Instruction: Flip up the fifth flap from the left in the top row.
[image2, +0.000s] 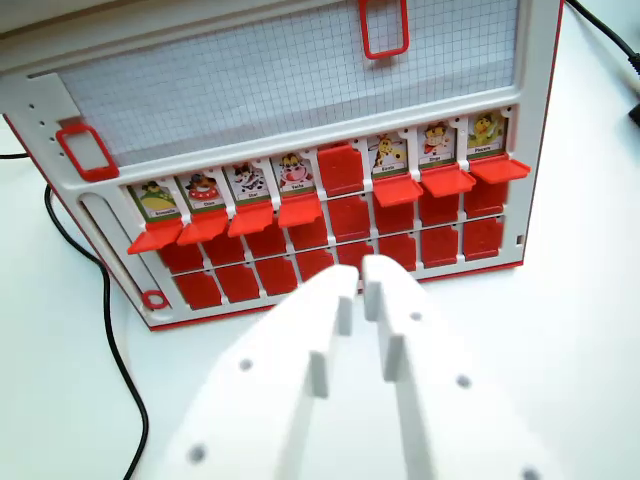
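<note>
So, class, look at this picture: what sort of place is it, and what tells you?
Probably a hobby or lab tabletop: a red-and-white flap board game stands on a plain white table, a black cable trails beside it, and a white robot pincer sits in front.

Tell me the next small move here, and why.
Probably ease the pincer forward and up to the fifth top-row flap. That flap alone shows plain red while its seven neighbours show pictures, and the closed tip sits lower, over the bottom rows, not touching it.

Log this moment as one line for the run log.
gripper: shut, empty, near the board's bottom rows | fifth top flap: up | other top flaps: down
</note>
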